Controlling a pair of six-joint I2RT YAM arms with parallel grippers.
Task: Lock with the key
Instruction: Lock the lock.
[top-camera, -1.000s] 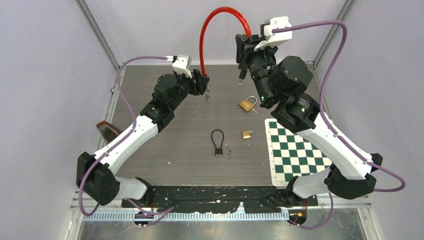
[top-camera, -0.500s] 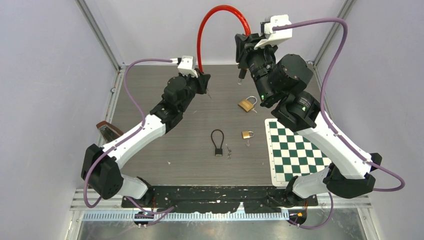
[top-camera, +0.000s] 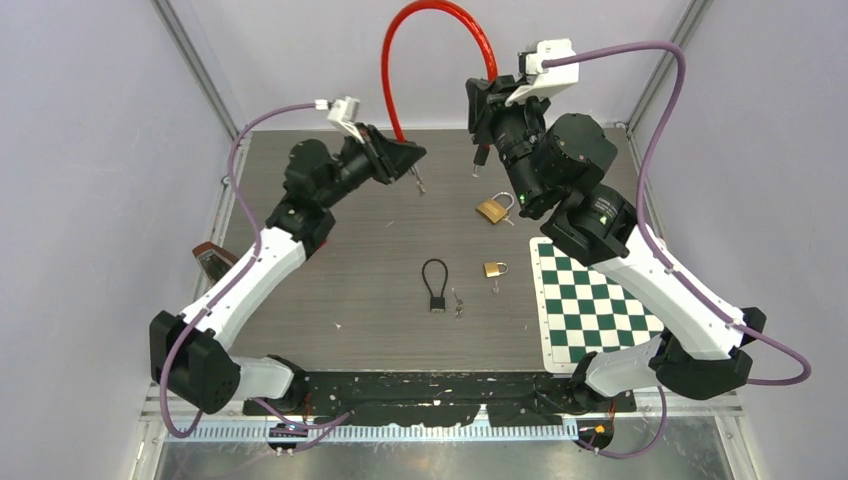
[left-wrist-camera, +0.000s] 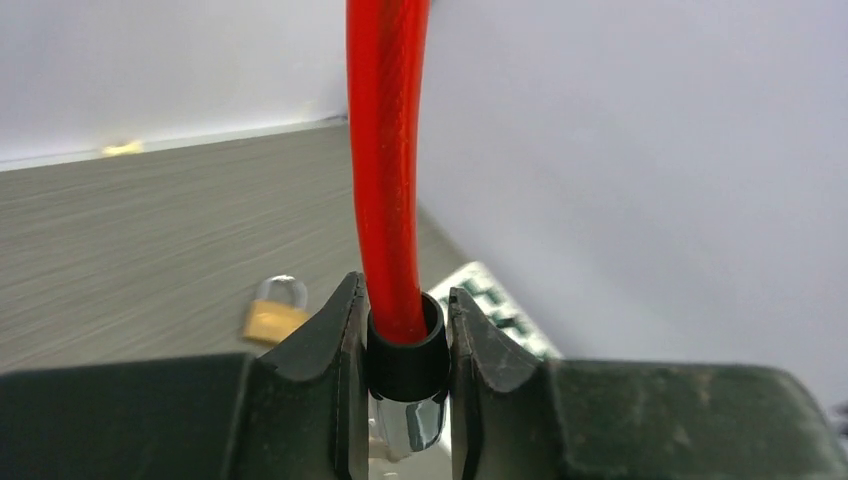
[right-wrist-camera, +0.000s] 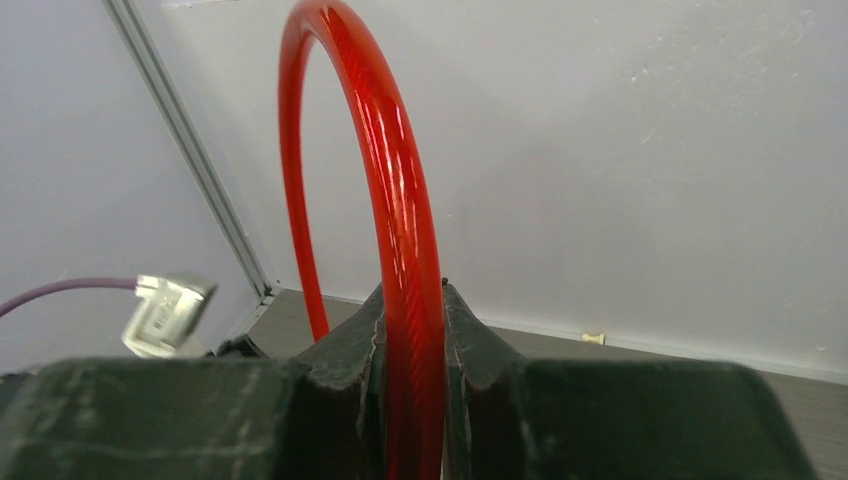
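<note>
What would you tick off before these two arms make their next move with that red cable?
1. Left gripper clamped on black end collar: ok.
2. Right gripper clamped on red cable: ok.
3. Cable arches clear of table: ok.
4. Metal tip exposed below collar: ok.
5. Small piece dangling under left gripper is the key: cannot tell.

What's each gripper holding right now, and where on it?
Both hold the red cable lock: left gripper clamps its black end collar, right gripper pinches the bare cable toward the other end.
</note>
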